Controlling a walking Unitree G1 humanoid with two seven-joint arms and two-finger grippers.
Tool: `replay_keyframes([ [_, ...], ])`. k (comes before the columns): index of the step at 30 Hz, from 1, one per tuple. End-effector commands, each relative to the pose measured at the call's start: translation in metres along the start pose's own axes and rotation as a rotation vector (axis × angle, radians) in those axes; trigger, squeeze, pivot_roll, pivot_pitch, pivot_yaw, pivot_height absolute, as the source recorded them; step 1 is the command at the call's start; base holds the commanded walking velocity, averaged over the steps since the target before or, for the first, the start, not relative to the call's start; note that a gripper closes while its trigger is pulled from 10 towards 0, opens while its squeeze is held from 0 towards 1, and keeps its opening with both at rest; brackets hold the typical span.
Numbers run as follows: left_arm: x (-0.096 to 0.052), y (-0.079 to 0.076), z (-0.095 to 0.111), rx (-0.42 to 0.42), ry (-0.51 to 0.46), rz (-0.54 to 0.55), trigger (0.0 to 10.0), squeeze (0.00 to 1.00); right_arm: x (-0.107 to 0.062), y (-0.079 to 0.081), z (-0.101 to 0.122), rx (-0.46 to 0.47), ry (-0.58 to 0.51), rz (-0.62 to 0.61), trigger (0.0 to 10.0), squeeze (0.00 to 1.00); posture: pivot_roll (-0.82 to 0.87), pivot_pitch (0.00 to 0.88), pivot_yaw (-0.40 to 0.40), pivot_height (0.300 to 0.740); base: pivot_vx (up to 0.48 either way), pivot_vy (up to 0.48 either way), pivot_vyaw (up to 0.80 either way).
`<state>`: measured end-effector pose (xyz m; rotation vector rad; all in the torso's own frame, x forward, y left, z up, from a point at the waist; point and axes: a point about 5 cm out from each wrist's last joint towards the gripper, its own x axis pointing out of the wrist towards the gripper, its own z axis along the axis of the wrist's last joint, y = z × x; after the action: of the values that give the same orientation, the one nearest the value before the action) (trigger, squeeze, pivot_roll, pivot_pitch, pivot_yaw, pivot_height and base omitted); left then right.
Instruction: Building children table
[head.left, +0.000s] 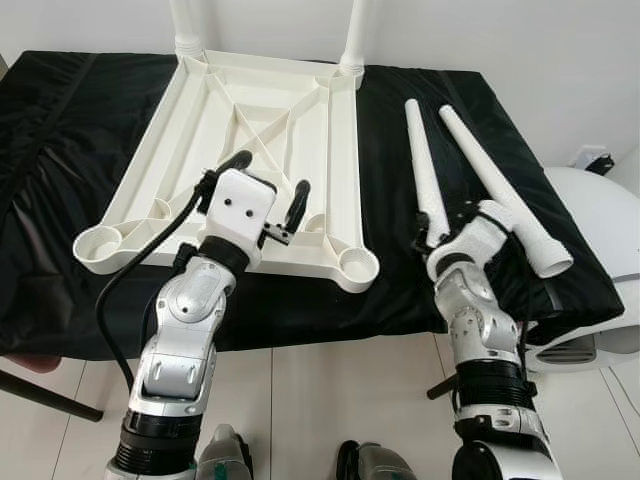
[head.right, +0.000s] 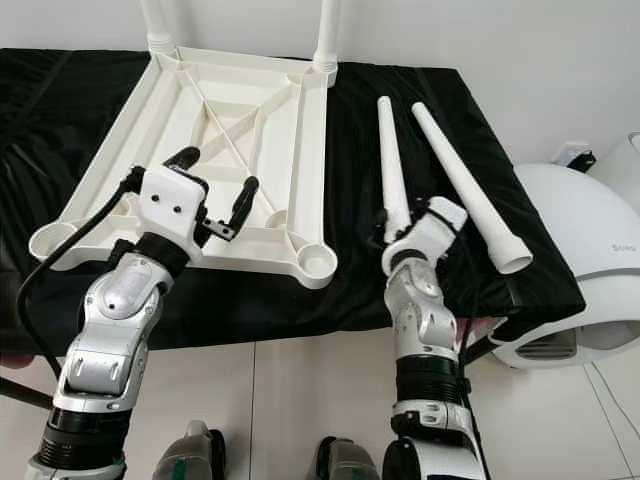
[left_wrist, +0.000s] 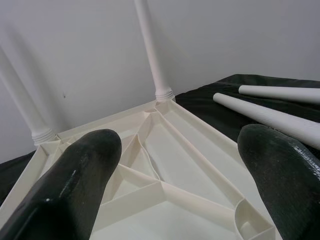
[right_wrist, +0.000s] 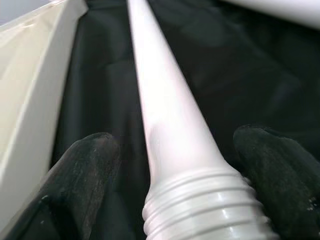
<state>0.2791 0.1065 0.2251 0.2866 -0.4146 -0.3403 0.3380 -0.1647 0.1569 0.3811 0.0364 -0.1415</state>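
— How many legs are fitted?
— Two legs (head.left: 186, 22) stand screwed in beyond the left gripper (head.left: 268, 195), which hovers spread wide over the upturned tabletop (head.left: 262, 120).
— And loose?
— Two: the right gripper (right_wrist: 165, 165), released, straddles one loose leg (head.left: 422, 170); another leg (head.left: 495, 187) lies just beside, on the black-draped bench (head.left: 60, 130).

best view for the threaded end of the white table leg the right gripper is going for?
Right wrist view: the white plastic table leg runs between the open right gripper fingers, threads sharp and close. In the eye views the arm hides that end; the left wrist view catches its shaft.
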Motion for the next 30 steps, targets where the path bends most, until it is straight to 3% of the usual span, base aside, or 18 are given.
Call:
replay_keyframes([
  [1, 0.001, 0.0, 0.001, -0.002, 0.002, 0.038, 10.0, 0.0, -0.004, 0.01, 0.0, 0.013, 0.006, 0.085, 10.0, 0.0, 0.07, 0.103, -0.027, 0.74, 0.0, 0.0, 0.0],
  [2, 0.001, 0.0, 0.001, -0.002, 0.002, 0.038, 10.0, 0.0, -0.004, 0.01, 0.0, 0.013, 0.006, 0.085, 10.0, 0.0, 0.07, 0.103, -0.027, 0.74, 0.0, 0.0, 0.0],
  [3, 0.001, 0.0, 0.001, -0.005, -0.001, 0.038, 10.0, 0.0, -0.011, 0.028, 0.007, 0.043, -0.033, 0.246, 10.0, 0.0, 0.07, 0.103, -0.026, 0.74, 0.0, 0.0, 0.0],
  [5, 0.001, 0.0, 0.001, -0.005, -0.001, 0.038, 10.0, 0.0, -0.011, 0.028, 0.007, 0.043, -0.033, 0.246, 10.0, 0.0, 0.07, 0.103, -0.026, 0.74, 0.0, 0.0, 0.0],
  [6, 0.002, -0.001, 0.002, -0.008, -0.004, 0.036, 10.0, 0.0, -0.02, 0.043, 0.018, 0.078, -0.087, 0.386, 10.0, 0.0, 0.07, 0.102, -0.025, 0.74, 0.0, 0.0, 0.0],
  [11, 0.002, -0.002, 0.003, -0.011, -0.007, 0.035, 10.0, 0.0, -0.028, 0.055, 0.029, 0.114, -0.14, 0.504, 10.0, 0.0, 0.07, 0.102, -0.026, 0.74, 0.0, 0.0, 0.0],
  [18, 0.003, -0.004, 0.004, -0.02, -0.014, 0.022, 10.0, 0.0, -0.026, 0.05, 0.037, 0.07, -0.212, 0.455, 10.0, 0.0, 0.07, 0.102, -0.027, 0.74, 0.0, 0.0, 0.0],
  [21, 0.001, -0.016, 0.009, -0.057, -0.035, -0.111, 10.0, 0.0, -0.021, 0.042, 0.047, 0.025, -0.285, 0.388, 10.0, 0.0, 0.07, 0.102, -0.029, 0.74, 0.0, 0.0, 0.0],
  [22, 0.001, -0.016, 0.009, -0.057, -0.035, -0.111, 10.0, 0.0, -0.021, 0.042, 0.047, 0.025, -0.285, 0.388, 10.0, 0.0, 0.07, 0.102, -0.029, 0.74, 0.0, 0.0, 0.0],
  [24, -0.005, -0.029, 0.009, -0.054, -0.035, -0.256, 10.0, 0.0, -0.018, 0.038, 0.05, 0.009, -0.294, 0.366, 10.0, 0.0, 0.07, 0.102, -0.031, 0.74, 0.0, 0.0, 0.0],
  [25, -0.005, -0.029, 0.009, -0.054, -0.035, -0.256, 10.0, 0.0, -0.018, 0.038, 0.05, 0.009, -0.294, 0.366, 10.0, 0.0, 0.07, 0.102, -0.031, 0.74, 0.0, 0.0, 0.0],
  [27, -0.015, -0.042, 0.003, -0.043, 0.001, -0.409, 10.0, 0.0, -0.013, 0.032, 0.052, -0.017, -0.296, 0.326, 10.0, 0.0, 0.07, 0.101, -0.032, 0.74, 0.0, 0.0, 0.0],
  [30, -0.022, -0.048, -0.002, -0.03, 0.031, -0.484, 10.0, 0.0, -0.009, 0.027, 0.053, -0.035, -0.294, 0.292, 10.0, 0.0, 0.07, 0.102, -0.031, 0.74, 0.0, 0.0, 0.0],
])
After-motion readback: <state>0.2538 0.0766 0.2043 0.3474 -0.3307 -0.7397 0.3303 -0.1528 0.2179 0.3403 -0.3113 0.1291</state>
